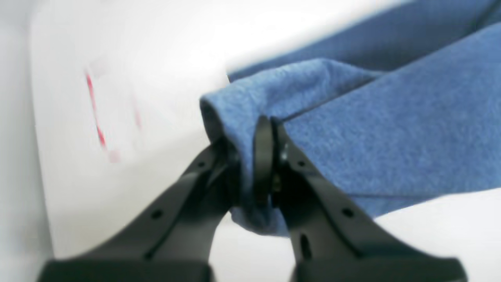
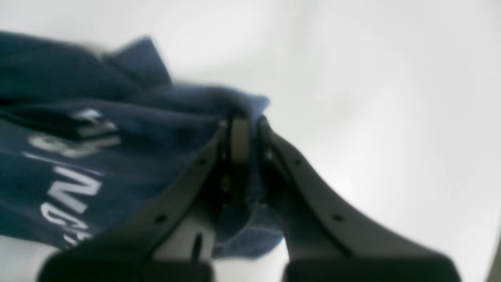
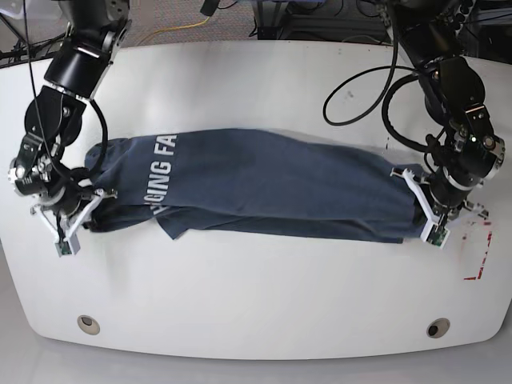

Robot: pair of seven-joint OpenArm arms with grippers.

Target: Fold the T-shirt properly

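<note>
The navy-blue T-shirt [image 3: 264, 186] lies stretched left to right across the white table, white lettering facing up near its left end. My left gripper [image 1: 250, 156] is shut on a bunched fold of the T-shirt [image 1: 391, 133] at its right end; in the base view that gripper [image 3: 422, 210] sits at the cloth's right edge. Over at the other end, my right gripper [image 2: 244, 129] is shut on a corner of the T-shirt [image 2: 117, 164], beside the lettering. In the base view this gripper [image 3: 90, 205] is at the cloth's left edge.
The white table [image 3: 256, 296] has two round holes near its front edge [image 3: 88, 324] [image 3: 436, 328]. Red tape marks [image 3: 478, 260] lie at the right, just past my left gripper. Black cables [image 3: 360, 88] hang over the table's back right.
</note>
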